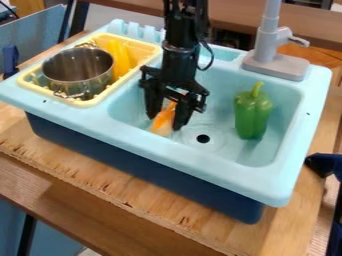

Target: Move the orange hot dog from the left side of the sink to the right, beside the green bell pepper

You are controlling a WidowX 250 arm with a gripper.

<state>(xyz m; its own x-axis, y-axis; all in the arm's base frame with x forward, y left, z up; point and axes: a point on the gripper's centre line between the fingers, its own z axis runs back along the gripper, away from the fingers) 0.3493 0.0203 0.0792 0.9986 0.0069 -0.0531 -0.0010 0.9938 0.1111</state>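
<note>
"While we look over the pale blue sink (167, 151), what stands out?"
"The yellow rack (83, 103), holding our metal pot (79, 72); then the black gripper (165, 123), low in the basin, set wide."
"And the green pepper (252, 119)?"
"Beyond the drain (203, 138), stem up."
"Our orange thing (163, 118)?"
"Between the fingers, which partly hide it; we can't tell whether they touch it."

"What stands in the basin of the light-blue plastic sink (200, 167)?"
"A glossy green bell pepper (252, 116), stem up, near the right wall."
"And at the sink's left end?"
"A pale-yellow plastic rack (75, 101) holding a round, shiny steel pot (80, 72)."
"Behind the basin?"
"A grey plastic faucet (270, 50), at the back edge toward the right corner."
</note>
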